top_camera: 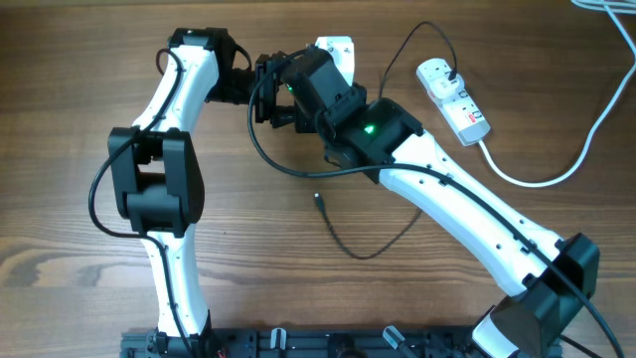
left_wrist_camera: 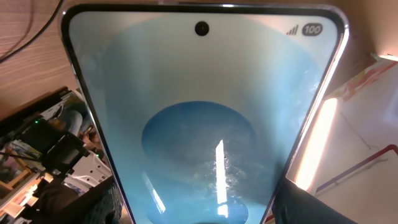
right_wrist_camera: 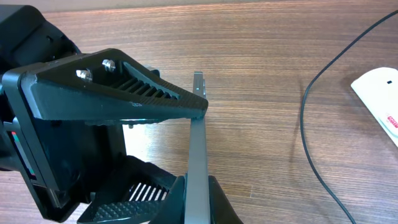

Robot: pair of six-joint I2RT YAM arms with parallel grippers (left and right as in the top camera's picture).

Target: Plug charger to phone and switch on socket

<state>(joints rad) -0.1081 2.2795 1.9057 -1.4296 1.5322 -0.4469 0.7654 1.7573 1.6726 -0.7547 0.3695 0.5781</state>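
The phone (left_wrist_camera: 199, 124) is held off the table between both grippers, its teal-blue screen filling the left wrist view. My left gripper (left_wrist_camera: 199, 211) is shut on it, one finger on each long side. In the right wrist view the phone (right_wrist_camera: 198, 137) shows edge-on, and my right gripper (right_wrist_camera: 198, 202) is shut on its two faces. Overhead, the grippers (top_camera: 266, 94) (top_camera: 286, 94) meet and hide the phone. The charger cable lies loose on the table with its plug tip (top_camera: 318, 200) free. Its other end runs to the white socket (top_camera: 452, 94), which also shows in the right wrist view (right_wrist_camera: 379, 96).
A white plate on my right gripper shows behind the grippers and in the left wrist view (left_wrist_camera: 364, 124). The socket's thick white cord (top_camera: 556, 174) curves off to the right edge. The thin charger cable (right_wrist_camera: 311, 130) crosses the wood to the right of the phone.
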